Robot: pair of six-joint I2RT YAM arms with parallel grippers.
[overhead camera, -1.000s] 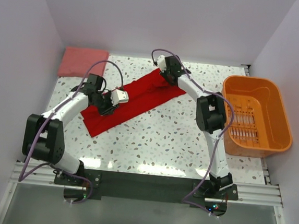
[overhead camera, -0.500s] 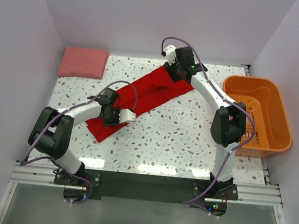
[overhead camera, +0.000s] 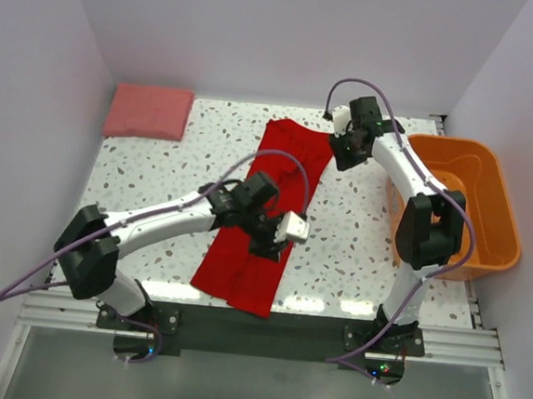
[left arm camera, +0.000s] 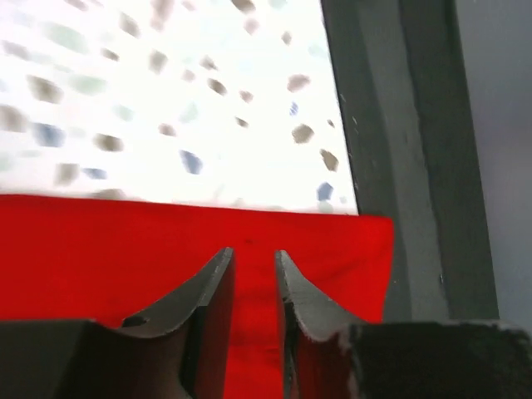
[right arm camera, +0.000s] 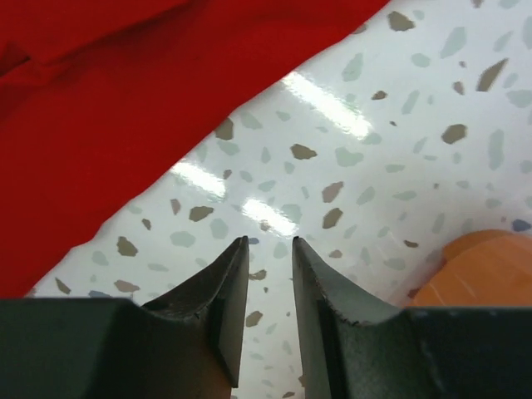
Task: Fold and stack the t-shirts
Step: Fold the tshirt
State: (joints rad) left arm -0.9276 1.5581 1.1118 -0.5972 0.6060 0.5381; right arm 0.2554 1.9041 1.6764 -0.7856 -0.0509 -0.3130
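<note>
A red t-shirt (overhead camera: 241,272) lies as a long strip from the back middle of the table to its front edge. It also shows in the left wrist view (left arm camera: 108,249) and the right wrist view (right arm camera: 125,83). My left gripper (overhead camera: 265,248) hovers low over the strip's near half, jaws a narrow gap apart, with red cloth seen between them (left arm camera: 253,253). My right gripper (overhead camera: 343,158) is just off the shirt's far right corner, jaws narrowly apart over bare table (right arm camera: 270,241). A folded pink t-shirt (overhead camera: 148,112) lies at the back left.
An orange basket (overhead camera: 457,207) stands at the right edge; its rim shows in the right wrist view (right arm camera: 486,266). The dark front rail (left arm camera: 399,125) runs just beyond the red shirt's near corner. White walls close in the back and sides.
The red shirt swung from a diagonal to lengthwise, its near end dragged to the front edge by my left gripper. My right gripper moved right and came off the shirt's far end.
</note>
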